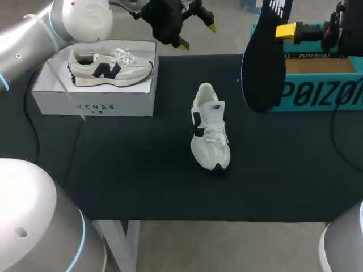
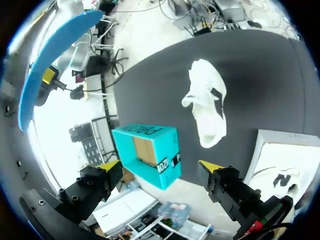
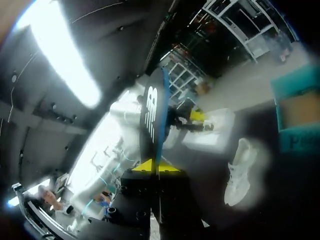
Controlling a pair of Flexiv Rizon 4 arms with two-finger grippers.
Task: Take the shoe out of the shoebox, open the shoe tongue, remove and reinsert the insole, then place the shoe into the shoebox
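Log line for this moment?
right gripper: shut on insole, raised | left gripper: open, empty | shoe: on table | shoebox: right edge

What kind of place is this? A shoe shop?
Probably a robot test lab, not a shop: the right hand holds an insole above a black table with a white shoe, teal shoebox and white shoebox.

Silver-white rounded arm links (image 1: 34, 39) with thin blue rings, black left gripper (image 1: 197, 37), screw-studded fingers (image 2: 85, 192), yellow wedge tips, right gripper (image 1: 282, 30) black-bodied, yellow-tipped
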